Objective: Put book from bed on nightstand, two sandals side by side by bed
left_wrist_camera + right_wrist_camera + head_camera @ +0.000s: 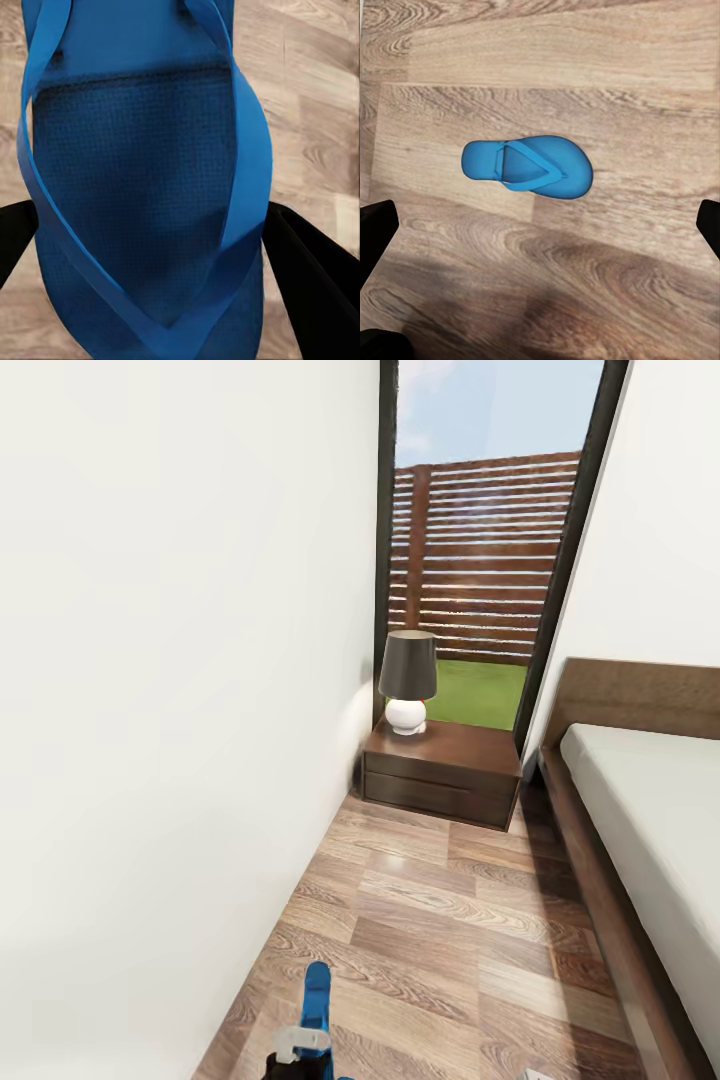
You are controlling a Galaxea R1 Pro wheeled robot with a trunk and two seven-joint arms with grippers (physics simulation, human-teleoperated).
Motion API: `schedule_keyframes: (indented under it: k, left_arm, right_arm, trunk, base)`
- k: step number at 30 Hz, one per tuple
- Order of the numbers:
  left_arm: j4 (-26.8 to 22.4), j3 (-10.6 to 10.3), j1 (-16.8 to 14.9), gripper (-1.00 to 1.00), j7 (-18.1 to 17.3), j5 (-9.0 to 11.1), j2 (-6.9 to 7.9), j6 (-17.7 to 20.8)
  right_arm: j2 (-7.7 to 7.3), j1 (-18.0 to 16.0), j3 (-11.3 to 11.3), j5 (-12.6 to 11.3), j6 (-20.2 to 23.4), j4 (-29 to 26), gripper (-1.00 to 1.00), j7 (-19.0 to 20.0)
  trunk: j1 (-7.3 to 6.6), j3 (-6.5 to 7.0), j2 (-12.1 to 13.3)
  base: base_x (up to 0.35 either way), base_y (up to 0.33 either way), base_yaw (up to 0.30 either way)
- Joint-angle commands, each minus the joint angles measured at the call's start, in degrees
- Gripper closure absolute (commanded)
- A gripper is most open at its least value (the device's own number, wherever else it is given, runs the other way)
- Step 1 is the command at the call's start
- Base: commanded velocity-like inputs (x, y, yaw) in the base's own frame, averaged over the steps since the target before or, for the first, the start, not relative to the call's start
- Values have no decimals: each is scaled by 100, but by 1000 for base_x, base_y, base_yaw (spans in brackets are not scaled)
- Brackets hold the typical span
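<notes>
1. Sandals, bright blue flat flip-flops with thong straps, are split between the two arms: one [142, 187] sits between the left gripper's fingers, the other [526, 166] lies flat on the wood-plank floor [585, 67] ahead of the right gripper.
2. Left gripper [150, 247]: in the left wrist view its two black fingers [315, 277] stand at either edge of the sandal's sole, pressed against its sides, so it is clamped across the sandal's width, near where the straps meet.
3. From the head camera, the held sandal [317, 1005] shows at the lower edge, held roughly level and pointing forward beyond a pale part of the left gripper [300, 1050], over the floor beside the white wall [150, 710].
4. Right gripper [540, 240]: its dark fingertips [375, 232] show only at the two sides of the right wrist view, well apart, with nothing between them. It points down at the floor, and the loose sandal lies strap side up, out in front of the fingers and not touching them.
5. Ahead of both grippers, a small glossy dark brown wooden nightstand [442, 772] with two drawer fronts stands against the wall, carrying a lamp [407, 680] with a dark shade and a round white base.
6. Behind it rises a tall dark-framed glass door [490, 560], showing a slatted wooden fence [490, 550] and grass.
7. On the right-arm side runs the low bed [650, 810], with a pale grey mattress, dark brown frame and brown headboard.
</notes>
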Motion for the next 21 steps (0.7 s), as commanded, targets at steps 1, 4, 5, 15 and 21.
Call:
schedule_keyframes:
  k: [1,4,5,15,21]
  left_arm:
    - [-40,-21,-4,100,-32,55,-30,-14]
    - [-438,-28,-4,100,-91,-41,-127,108]
    - [-655,-31,-4,100,-107,-90,-163,240]
    - [-2603,-33,-4,100,-178,-257,-233,1670]
    - [-2837,-23,-25,100,-180,-293,-1,1760]
  right_arm:
    - [-1,-4,3,-21,-7,6,-100,22]
    - [-1,-4,3,-21,-7,6,-100,21]
    - [-1,-4,3,-21,-7,6,-100,21]
    - [-1,-4,3,-21,-7,6,-100,21]
    - [3,-4,-17,-21,11,-4,-100,23]
  trunk:
    - [-1,-6,-2]
    - [-1,-6,-2]
    - [-1,-6,-2]
    - [-1,-6,-2]
    - [-1,-6,-2]
  base:
    - [0,0,0]
    - [0,0,0]
    - [0,0,0]
    - [0,0,0]
    - [0,0,0]
